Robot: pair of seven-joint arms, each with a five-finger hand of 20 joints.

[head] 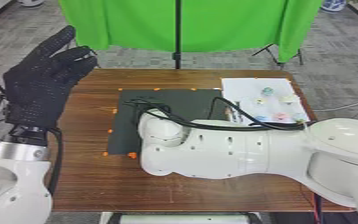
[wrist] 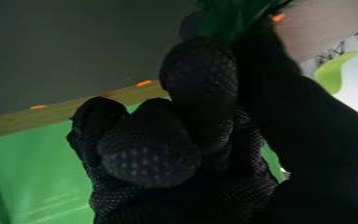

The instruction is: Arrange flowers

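In the head view, my left hand (head: pixel 40 82) is raised at the left, off the table's left edge, fingers loosely spread and holding nothing. My right arm lies across the table, its wrist end over the black mat (head: pixel 129 135). The right wrist view has my right hand (wrist: pixel 149 157) with fingers curled and a dark green leafy piece (wrist: pixel 233 17) pinched at their tips. Small flower pieces rest on a white sheet (head: pixel 238 90): a teal one (head: pixel 267 91), a yellow one (head: pixel 290 99), a pink one (head: pixel 281 116). A light green chair (wrist: pixel 331 75) is beyond the table.
The brown table (head: pixel 87 185) has orange marks (head: pixel 132 155) around the mat. Black cables (head: pixel 233 126) run along my right arm. Beyond the far edge hangs a green backdrop (head: pixel 127 25) with a dark pole (head: pixel 178 40) before it.
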